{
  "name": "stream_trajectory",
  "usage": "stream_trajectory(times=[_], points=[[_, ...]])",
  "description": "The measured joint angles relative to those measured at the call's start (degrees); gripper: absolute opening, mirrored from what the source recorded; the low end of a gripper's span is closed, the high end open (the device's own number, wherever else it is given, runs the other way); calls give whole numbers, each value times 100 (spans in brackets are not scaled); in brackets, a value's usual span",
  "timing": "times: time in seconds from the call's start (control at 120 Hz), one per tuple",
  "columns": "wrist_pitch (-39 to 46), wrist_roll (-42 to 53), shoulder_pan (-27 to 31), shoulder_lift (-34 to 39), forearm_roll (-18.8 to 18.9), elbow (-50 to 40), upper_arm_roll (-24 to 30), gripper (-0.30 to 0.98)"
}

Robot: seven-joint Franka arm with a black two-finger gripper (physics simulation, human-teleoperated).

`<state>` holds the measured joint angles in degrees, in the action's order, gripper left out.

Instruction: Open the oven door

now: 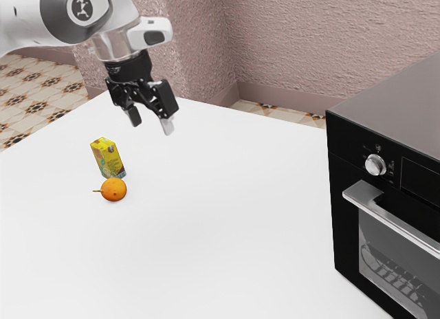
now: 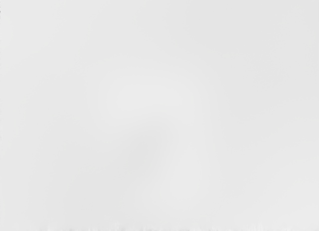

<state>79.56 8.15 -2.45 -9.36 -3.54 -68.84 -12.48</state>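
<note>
The oven door (image 1: 385, 247) is shut at the exterior view's right, its metal handle (image 1: 395, 221) running across below the knob (image 1: 375, 165). The black oven (image 1: 395, 106) stands beside the white table (image 1: 220, 243); I can't tell if it rests on it. My gripper (image 1: 151, 122) hangs above the table, well apart from the handle, fingers spread. Near it on the table, toward the exterior view's left, stand an upright yellow carton (image 1: 108, 158) and, just beside that, an orange fruit (image 1: 114, 190).
</note>
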Motion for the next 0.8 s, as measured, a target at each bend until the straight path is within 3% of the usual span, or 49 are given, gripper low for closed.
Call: stream_trajectory(times=[0.167, 0.217, 0.308, 0.342, 0.417, 0.517, 0.617, 0.8], points=[[-48, 131, 9, -11, -6, 33, -15, 69], [-71, 261, 25, 483, -88, 290, -56, 69], [-129, 1049, 866, 1529, -194, 479, 1131, 69], [-154, 1322, 591, 1852, -17, 356, 1733, 69], [449, 2031, -105, 3162, 154, -1218, 2616, 68], [1582, 3004, -780, 3939, 117, -2659, 2986, 69], [2363, 3895, -964, 3881, -112, -2951, 3095, 69], [3140, 5199, -1003, 2739, -215, -2685, 3598, 69]])
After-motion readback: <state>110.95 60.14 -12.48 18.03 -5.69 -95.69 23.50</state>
